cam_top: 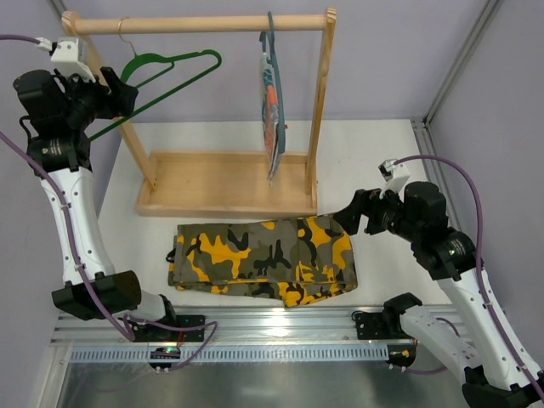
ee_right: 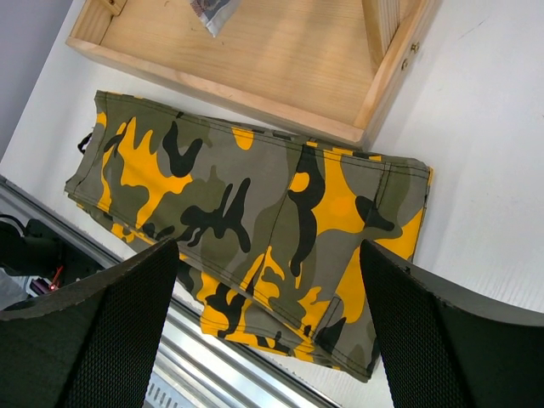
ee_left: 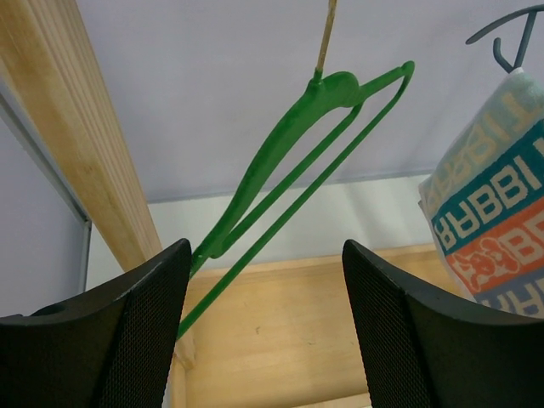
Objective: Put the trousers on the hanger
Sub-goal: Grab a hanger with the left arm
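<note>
Folded trousers lie flat on the white surface, just in front of the wooden rack base. The green hanger hangs tilted by its hook from the left part of the rail. The left gripper is raised beside the hanger's lower left corner. Its fingers are apart, and that corner sits in the gap, close to the finger on the left of the wrist view. Contact unclear, not clamped. The right gripper is high up near the right end of the trousers, fingers spread wide and above the fabric. A striped cloth hangs on the right part of the rail, well apart from the green hanger.
</note>
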You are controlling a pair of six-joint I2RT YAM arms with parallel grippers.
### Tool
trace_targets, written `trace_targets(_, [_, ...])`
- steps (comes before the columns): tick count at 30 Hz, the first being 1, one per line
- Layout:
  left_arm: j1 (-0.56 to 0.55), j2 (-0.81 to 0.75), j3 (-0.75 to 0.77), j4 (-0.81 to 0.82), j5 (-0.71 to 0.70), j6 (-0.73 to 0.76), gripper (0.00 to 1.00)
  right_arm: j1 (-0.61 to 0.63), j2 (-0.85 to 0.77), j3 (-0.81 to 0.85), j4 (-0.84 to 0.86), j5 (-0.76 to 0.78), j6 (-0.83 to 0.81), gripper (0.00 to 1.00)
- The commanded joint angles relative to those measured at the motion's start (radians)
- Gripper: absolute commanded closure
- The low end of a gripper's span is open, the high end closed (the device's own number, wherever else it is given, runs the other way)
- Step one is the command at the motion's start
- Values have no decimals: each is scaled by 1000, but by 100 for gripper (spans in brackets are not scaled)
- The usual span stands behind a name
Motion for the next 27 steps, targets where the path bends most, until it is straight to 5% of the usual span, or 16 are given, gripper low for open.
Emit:
trace_targets(1, [-2, -50, -12, 17, -25, 51, 27, 2, -1, -2, 43, -17, -24, 11])
trace_targets(19, [-5, 4, -126, 153, 110, -14, 41, 4, 9, -28, 62, -26, -42, 11])
trace_targets(27, [-35, -4, -133, 163, 67, -7, 47, 2, 16, -34, 79, -41, -38, 11])
